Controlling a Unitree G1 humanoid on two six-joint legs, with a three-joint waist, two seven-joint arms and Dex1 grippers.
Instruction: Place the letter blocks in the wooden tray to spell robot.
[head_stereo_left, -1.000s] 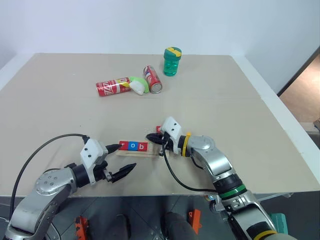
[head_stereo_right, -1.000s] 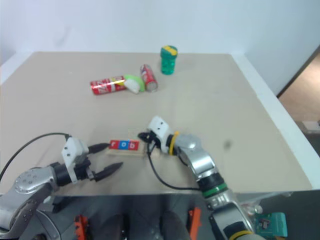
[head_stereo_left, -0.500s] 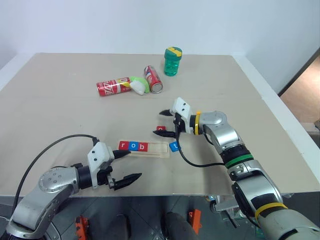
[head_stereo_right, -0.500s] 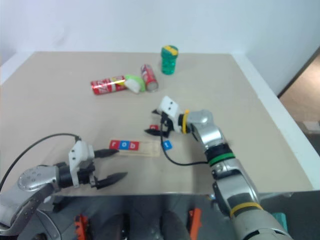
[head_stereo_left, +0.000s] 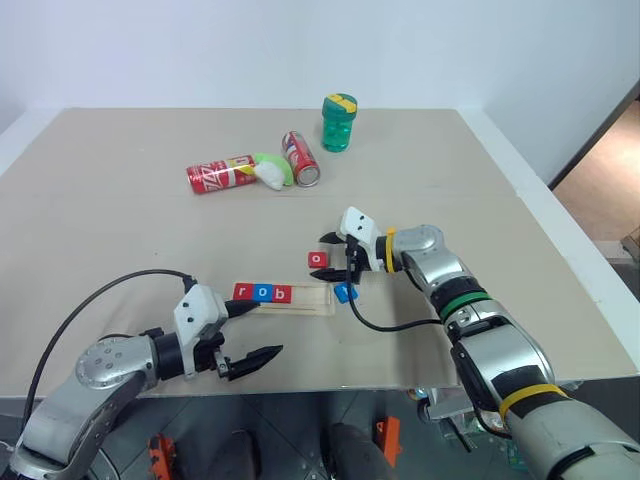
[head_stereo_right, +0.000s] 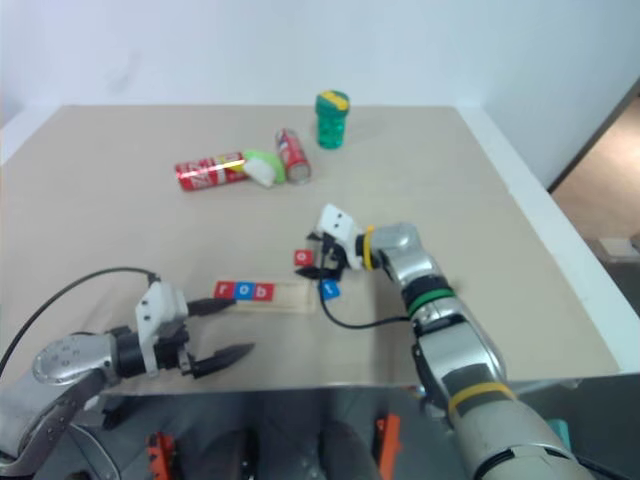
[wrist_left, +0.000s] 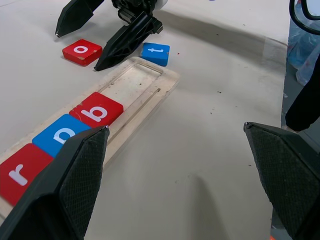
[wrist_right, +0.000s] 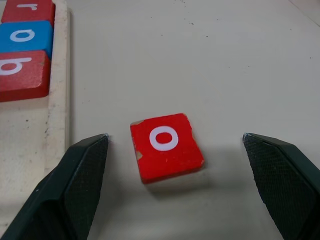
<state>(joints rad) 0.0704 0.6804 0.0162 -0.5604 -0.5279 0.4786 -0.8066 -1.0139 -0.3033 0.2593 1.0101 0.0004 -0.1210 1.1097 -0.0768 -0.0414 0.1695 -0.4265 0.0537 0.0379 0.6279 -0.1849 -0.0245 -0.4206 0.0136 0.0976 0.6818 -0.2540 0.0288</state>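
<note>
The wooden tray (head_stereo_left: 316, 299) lies near the table's front and holds three letter blocks from its left end: red r (head_stereo_left: 243, 291), blue o (head_stereo_left: 263, 293), red b (head_stereo_left: 283, 294). Its right part is bare. A blue t block (head_stereo_left: 346, 293) rests on the table at the tray's right end. A red o block (wrist_right: 166, 146) lies just beyond the tray. My right gripper (head_stereo_left: 320, 257) is open and straddles that red o block, one finger on each side, apart from it. My left gripper (head_stereo_left: 268, 328) hovers open at the tray's near left side, holding nothing.
Two red soda cans (head_stereo_left: 221, 175) (head_stereo_left: 303, 158) lie at the back with a green and white object (head_stereo_left: 272, 170) between them. A green jar with a yellow lid (head_stereo_left: 339, 122) stands behind them. The table's right edge (head_stereo_left: 560, 250) is white.
My right gripper has opened and swung from the tray's right end to the far side, and now brackets the red o block. The left arm has shifted slightly to the right and toward the front.
</note>
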